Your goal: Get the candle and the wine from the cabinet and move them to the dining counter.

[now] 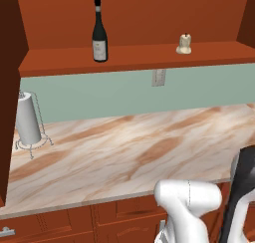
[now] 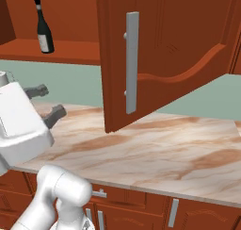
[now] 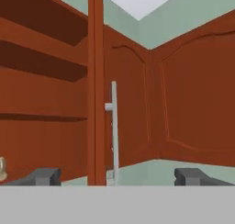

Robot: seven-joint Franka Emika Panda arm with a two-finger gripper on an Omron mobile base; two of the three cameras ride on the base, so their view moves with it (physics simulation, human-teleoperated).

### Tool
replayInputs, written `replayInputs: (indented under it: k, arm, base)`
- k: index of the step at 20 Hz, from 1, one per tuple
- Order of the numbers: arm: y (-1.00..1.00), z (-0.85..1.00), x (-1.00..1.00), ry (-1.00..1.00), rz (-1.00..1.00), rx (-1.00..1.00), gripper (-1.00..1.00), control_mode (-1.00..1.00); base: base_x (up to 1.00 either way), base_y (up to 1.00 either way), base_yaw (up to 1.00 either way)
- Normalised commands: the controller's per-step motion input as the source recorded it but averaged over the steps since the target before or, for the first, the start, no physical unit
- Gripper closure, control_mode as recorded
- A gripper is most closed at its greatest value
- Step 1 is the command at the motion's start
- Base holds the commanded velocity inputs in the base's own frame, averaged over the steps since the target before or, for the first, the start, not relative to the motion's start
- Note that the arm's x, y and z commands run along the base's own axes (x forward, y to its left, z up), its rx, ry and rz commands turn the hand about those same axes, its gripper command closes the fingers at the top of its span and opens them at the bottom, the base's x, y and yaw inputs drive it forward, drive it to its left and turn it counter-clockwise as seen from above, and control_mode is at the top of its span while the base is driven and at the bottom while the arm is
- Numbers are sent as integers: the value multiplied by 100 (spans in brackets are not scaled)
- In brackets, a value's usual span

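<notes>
The wine, a dark bottle with a pale label, stands upright on the left of the open cabinet's shelf; it also shows as the wine. The cream candle sits further right on the same shelf. My gripper hovers open over the wall counter, below the shelf and left of the open cabinet door, with nothing between its fingers. In the hand view the gripper faces the door's edge and silver handle. The dining counter is out of view.
A white paper-towel roll on a wire stand sits at the left of the marble wall counter. The open door with its bar handle juts out over the counter. A wall outlet sits on the green backsplash.
</notes>
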Motion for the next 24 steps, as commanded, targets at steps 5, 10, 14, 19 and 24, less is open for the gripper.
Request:
replayInputs:
  k: [5, 10, 14, 19, 24]
  arm:
    - [96, 10, 16, -7, -38, -2, -100, -100]
    - [58, 7, 56, -5, -34, -1, -100, -100]
    - [-2, 0, 84, 0, -18, 0, -100, -100]
    - [-42, 0, 58, 0, -17, 0, -100, -100]
    - [-71, 0, 8, 3, -19, 9, -100, -100]
  base:
    - [0, 0, 0]
    - [0, 0, 0]
    - [0, 0, 0]
    - [0, 0, 0]
    - [0, 0, 0]
